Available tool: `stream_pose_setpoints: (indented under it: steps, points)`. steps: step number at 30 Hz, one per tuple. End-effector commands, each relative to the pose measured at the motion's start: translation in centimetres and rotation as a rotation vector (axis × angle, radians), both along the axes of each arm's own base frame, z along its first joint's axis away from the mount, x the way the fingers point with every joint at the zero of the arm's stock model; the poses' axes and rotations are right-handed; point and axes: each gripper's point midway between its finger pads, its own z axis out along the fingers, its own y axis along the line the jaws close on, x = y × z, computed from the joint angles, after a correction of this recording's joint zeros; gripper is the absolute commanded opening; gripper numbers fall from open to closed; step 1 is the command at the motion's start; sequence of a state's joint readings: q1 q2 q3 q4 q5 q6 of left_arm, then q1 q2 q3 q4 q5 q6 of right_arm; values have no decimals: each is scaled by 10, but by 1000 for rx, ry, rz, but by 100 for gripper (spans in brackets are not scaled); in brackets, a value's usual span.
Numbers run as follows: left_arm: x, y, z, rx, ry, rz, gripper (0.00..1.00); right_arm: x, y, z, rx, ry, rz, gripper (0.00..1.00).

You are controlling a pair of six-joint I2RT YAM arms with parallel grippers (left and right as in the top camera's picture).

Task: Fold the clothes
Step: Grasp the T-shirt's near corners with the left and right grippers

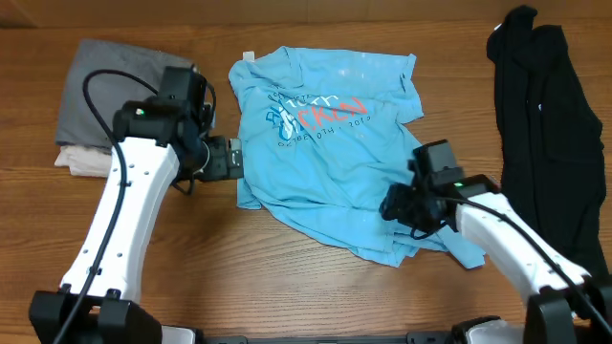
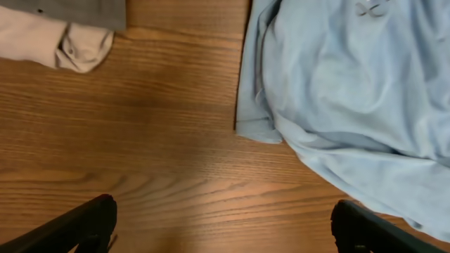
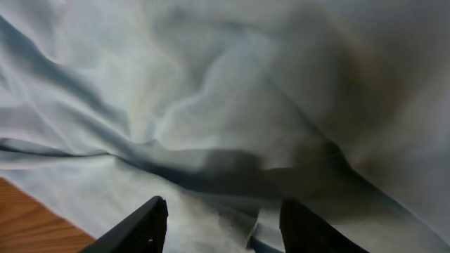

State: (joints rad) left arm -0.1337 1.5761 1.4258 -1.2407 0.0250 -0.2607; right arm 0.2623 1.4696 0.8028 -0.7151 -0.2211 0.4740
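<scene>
Ahead of my black right gripper point(image 3: 223, 228) the soft short-sleeved T-shirt point(image 3: 232, 91) reads plain sky-blue; its chest lettering point(image 1: 320, 113) is red and white. Between the jaws of my black left gripper point(image 2: 225, 225) I see brown wood-grain table point(image 2: 162, 140); beyond them, a folded beige garment point(image 2: 63, 42) and a folded grey garment point(image 2: 70, 8).

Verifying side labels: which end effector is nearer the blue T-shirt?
Right. The right end effector is over the T-shirt's lower right folds; the left end effector is over bare table beside its left edge.

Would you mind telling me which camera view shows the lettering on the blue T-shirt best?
The overhead view: the T-shirt lies spread there, with its red and white lettering visible on the chest. The left wrist view shows mainly an edge; the right wrist view, only wrinkled fabric.
</scene>
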Motion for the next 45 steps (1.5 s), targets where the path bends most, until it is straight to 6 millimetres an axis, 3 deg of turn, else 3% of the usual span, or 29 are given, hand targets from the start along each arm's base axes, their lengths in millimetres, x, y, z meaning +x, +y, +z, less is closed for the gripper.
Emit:
stream_pose_setpoints:
  steps: [1,6,14,15,18,22,26,28,30,34,39,45]
  points:
    - [-4,5,-10,25,12,20,100,-2,-2,-14,-65,22,-9,56]
    - [-5,7,-14,36,15,17,100,0,3,-16,-61,14,1,47]
    - [-3,7,-14,35,6,15,100,8,2,-10,-51,-5,-26,6]
    - [-3,7,-14,35,6,14,100,10,2,-7,-50,-7,-29,4]
    - [-3,7,-14,36,7,10,100,14,-2,11,-73,-20,-37,4]
    - [-5,7,-16,40,16,-9,100,11,-14,53,-125,-44,-79,4]
    - [-13,8,-18,47,46,-33,100,-6,-26,93,-148,-76,-95,4]
    - [-23,9,-23,51,90,-50,100,-22,-38,102,-178,-67,-134,4]
    - [-31,8,-29,46,119,-63,100,-31,-49,104,-222,-52,-163,4]
    - [-47,1,-62,1,176,-84,100,-41,-70,103,-308,-23,-213,4]
    - [-46,-12,-88,-77,150,-84,100,-43,-100,103,-339,9,-321,4]
    - [-42,-13,-99,-82,129,-67,100,-36,-143,104,-311,7,-426,4]
